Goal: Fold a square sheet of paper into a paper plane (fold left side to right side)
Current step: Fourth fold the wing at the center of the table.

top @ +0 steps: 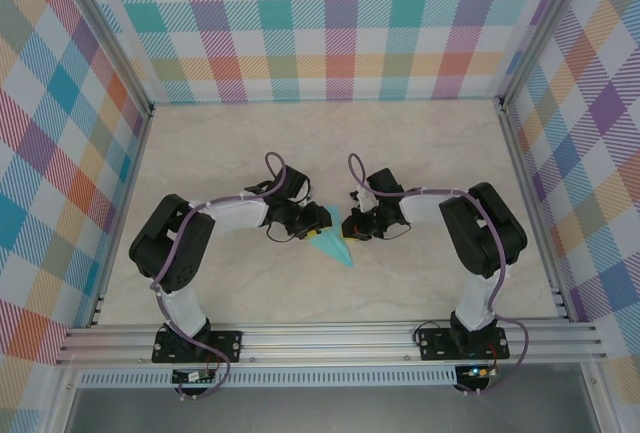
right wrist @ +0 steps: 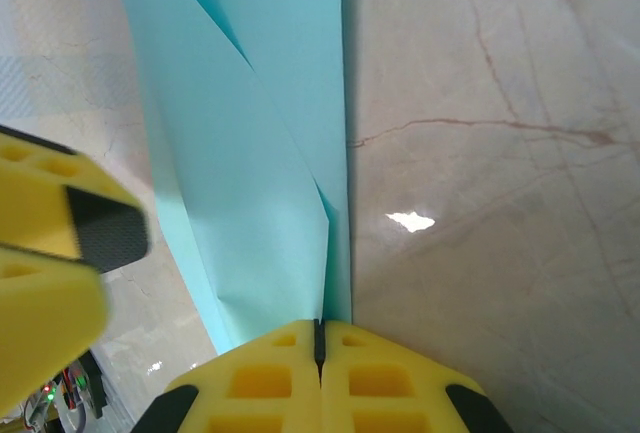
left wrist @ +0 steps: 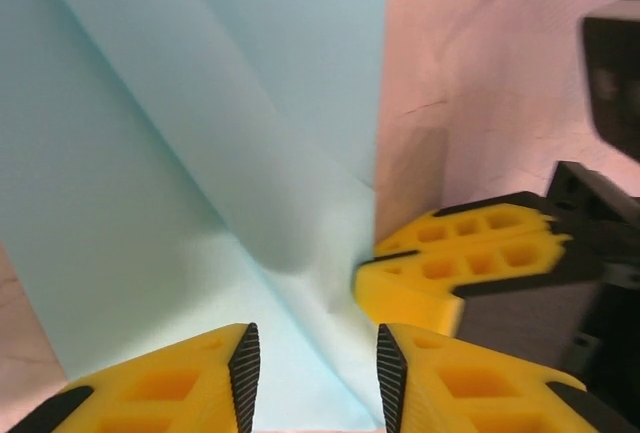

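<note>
We see the paper plane lying in the middle of the table, right between the two hands, with its pointy end toward the arms' bases. The left gripper sits over the paper with its two yellow fingers a little way apart, and blue paper shows in the gap. The right gripper is closed tight, and the paper's edge runs into the line where its fingers meet.
</note>
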You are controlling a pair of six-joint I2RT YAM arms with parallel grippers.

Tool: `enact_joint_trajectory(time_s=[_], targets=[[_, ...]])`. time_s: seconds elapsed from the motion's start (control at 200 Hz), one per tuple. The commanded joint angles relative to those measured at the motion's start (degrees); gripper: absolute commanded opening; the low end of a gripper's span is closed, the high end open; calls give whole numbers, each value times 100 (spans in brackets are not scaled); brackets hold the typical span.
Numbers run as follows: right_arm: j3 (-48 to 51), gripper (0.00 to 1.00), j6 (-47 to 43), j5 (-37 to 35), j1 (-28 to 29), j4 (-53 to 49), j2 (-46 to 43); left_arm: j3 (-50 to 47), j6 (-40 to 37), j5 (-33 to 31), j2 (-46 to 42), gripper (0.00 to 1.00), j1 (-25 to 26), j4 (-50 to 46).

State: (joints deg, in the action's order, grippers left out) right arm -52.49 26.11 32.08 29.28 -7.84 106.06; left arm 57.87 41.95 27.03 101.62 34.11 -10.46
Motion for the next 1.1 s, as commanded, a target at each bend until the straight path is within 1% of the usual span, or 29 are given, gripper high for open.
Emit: enact_joint_trajectory(time_s=[0.0,0.105,0.18,0.38,0.56,0.735,0.84,0.96,1.04,1.095], targets=[[63,3,-150,-481,78,-438,275,266,-170,-12,-188,32,43,-229],[45,4,-178,-499,87,-458,275,404,-130,168,64,21,43,-106],[29,4,-206,-535,104,-499,284,475,-85,264,241,18,52,15],[-20,4,-242,-577,136,-571,293,699,-92,372,692,17,52,103],[-51,4,-269,-593,151,-600,310,687,-113,222,974,16,52,99],[-68,5,-283,-585,151,-610,276,486,-93,56,1044,15,52,44],[-102,9,-216,-469,149,-530,169,285,-69,-11,1026,15,50,30],[-249,16,-204,-469,140,-574,-98,68,19,-31,1000,15,52,150],[-369,22,-250,-649,125,-787,-414,-20,58,-44,984,14,52,210],[-423,29,-285,-806,101,-1002,-669,-45,68,-63,976,14,52,206]])
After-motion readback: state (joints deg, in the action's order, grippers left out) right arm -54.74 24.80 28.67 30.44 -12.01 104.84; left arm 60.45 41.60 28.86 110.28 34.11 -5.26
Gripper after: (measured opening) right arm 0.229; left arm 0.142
